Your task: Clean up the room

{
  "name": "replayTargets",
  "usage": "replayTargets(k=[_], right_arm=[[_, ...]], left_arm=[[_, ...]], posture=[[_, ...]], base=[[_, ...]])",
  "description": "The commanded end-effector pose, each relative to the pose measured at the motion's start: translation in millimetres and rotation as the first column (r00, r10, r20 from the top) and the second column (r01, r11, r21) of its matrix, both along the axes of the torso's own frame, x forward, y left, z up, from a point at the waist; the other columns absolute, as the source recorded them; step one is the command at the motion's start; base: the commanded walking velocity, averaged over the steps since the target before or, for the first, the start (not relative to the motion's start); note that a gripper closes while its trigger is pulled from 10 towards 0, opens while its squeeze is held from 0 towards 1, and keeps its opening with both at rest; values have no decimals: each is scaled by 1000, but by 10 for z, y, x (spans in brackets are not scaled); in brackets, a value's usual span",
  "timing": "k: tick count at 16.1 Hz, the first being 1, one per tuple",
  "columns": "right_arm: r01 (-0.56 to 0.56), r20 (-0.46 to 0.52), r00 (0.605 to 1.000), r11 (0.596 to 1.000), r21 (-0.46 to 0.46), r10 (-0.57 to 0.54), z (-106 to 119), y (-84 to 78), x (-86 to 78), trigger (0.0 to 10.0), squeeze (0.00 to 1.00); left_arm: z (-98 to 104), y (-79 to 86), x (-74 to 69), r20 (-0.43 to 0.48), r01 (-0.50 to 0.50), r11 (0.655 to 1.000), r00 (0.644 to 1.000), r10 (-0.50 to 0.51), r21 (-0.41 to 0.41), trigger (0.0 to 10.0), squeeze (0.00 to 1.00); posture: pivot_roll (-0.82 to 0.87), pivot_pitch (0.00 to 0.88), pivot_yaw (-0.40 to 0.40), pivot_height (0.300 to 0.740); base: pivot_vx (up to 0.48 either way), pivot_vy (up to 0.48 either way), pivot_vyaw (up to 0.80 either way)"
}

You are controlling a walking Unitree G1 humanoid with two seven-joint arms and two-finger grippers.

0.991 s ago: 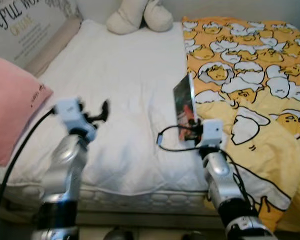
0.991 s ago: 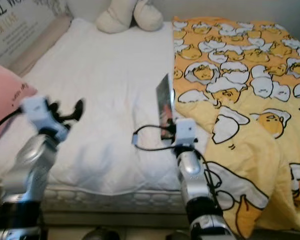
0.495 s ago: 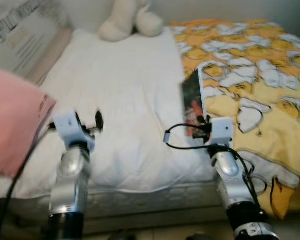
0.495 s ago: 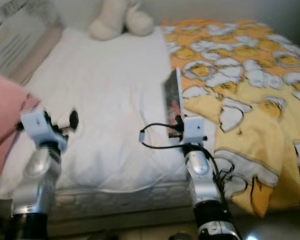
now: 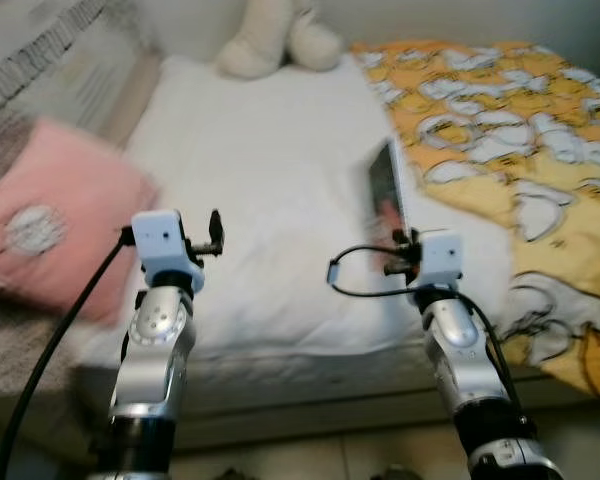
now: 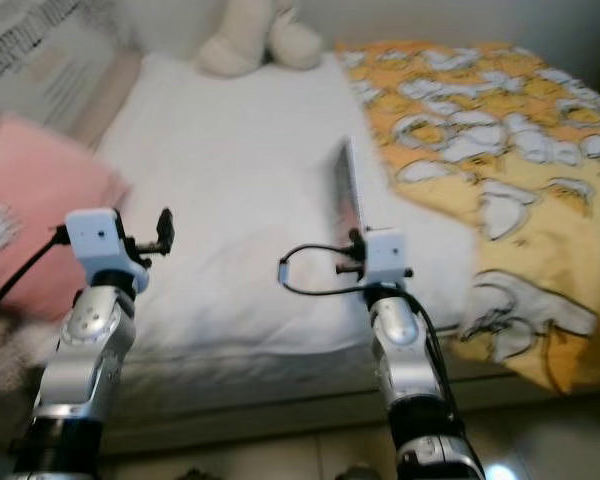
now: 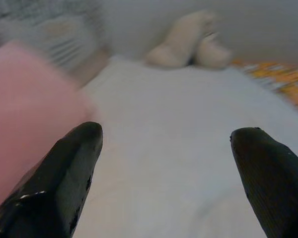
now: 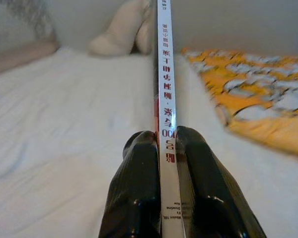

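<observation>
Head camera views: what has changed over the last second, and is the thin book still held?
Mostly the camera moved: the view shifted, bringing more of the pink pillow into sight. The right hand stays shut on the thin book with a white spine, upright over the white bed sheet. The left hand stays open and empty. The yellow patterned blanket and cream plush toy are unmoved.

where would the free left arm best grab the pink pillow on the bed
Judging from the head views, take the soft pink square pillow by its edge nearest the left gripper, coming in from the white sheet side. The pillow lies flat and thick, so the wide-open jaws would likely pinch a thin edge or corner better than the broad face. The right gripper is busy holding a thin book.
</observation>
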State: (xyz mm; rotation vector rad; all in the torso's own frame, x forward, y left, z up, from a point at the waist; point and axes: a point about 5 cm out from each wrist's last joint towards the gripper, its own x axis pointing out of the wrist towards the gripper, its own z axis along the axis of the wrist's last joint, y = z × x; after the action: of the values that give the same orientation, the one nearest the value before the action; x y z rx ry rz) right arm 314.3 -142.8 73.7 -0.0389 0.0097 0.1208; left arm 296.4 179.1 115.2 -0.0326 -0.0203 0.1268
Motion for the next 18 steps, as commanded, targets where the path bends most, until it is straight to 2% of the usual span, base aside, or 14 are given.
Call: replayTargets(k=[1,2,6,8,11,13,18], right_arm=[[-36,57,998,999,4,35,154,99,87,0,0],[-40,57,998,999,10,39,162,109,97,0,0],[-61,50,997,998,12,60,153,135,108,0,0],[-76,49,996,997,10,76,152,163,112,0,0],[-89,46,995,996,12,88,152,182,122,0,0],[-100,45,994,995,13,99,151,198,128,0,0],[-112,46,993,994,17,111,175,220,169,0,0]], left_arm=[[-43,6,-12,-16,-35,999,999,34,-18,10000,0],[-82,-24,-32,-34,-40,998,999,38,-48,10000,0],[-79,-37,-28,-29,-48,998,999,46,-41,10000,0],[-70,-29,-18,-26,-54,998,998,53,-15,10000,0],[-56,-69,-29,-19,-45,999,999,45,26,10000,0],[2,-64,-40,9,-56,998,998,56,9,10000,0],[151,-79,-42,89,-65,996,994,60,56,10000,0]], posture=[[-67,0,39,740],[-67,0,38,740],[-55,0,27,740],[-50,0,25,740],[-44,0,22,740],[-38,0,17,740],[-23,0,9,740]], base=[[0,450,0],[0,450,0],[0,450,0],[-122,403,0],[0,0,0],[414,0,0],[480,0,0]])
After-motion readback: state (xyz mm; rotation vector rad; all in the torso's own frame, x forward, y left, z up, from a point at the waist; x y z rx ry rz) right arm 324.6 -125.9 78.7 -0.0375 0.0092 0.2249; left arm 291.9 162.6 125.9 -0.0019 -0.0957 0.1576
